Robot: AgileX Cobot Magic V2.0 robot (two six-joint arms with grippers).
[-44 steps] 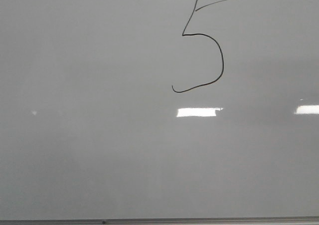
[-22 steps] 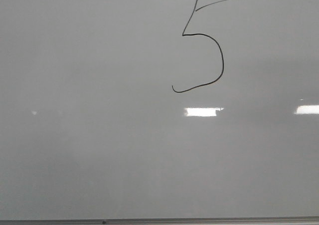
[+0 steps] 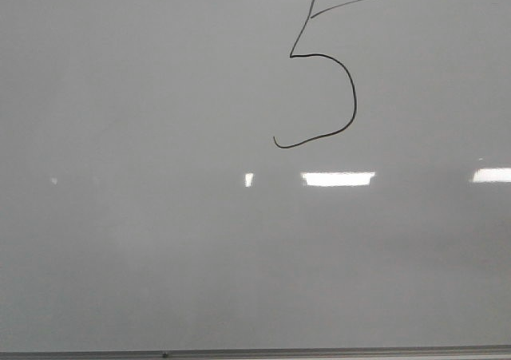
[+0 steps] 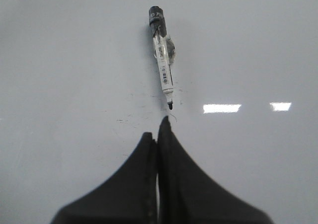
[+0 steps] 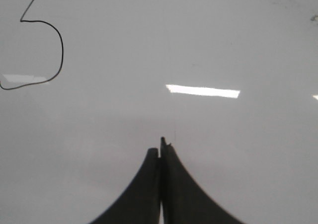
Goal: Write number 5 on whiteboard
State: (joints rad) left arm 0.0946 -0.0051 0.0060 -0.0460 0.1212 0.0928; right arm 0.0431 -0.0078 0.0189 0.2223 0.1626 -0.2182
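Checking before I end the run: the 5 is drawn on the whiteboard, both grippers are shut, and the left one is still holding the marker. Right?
Not quite. The left gripper is shut but empty: the left wrist view shows the marker lying on the whiteboard just beyond its fingertips. The number 5 is drawn, and the right gripper is shut.
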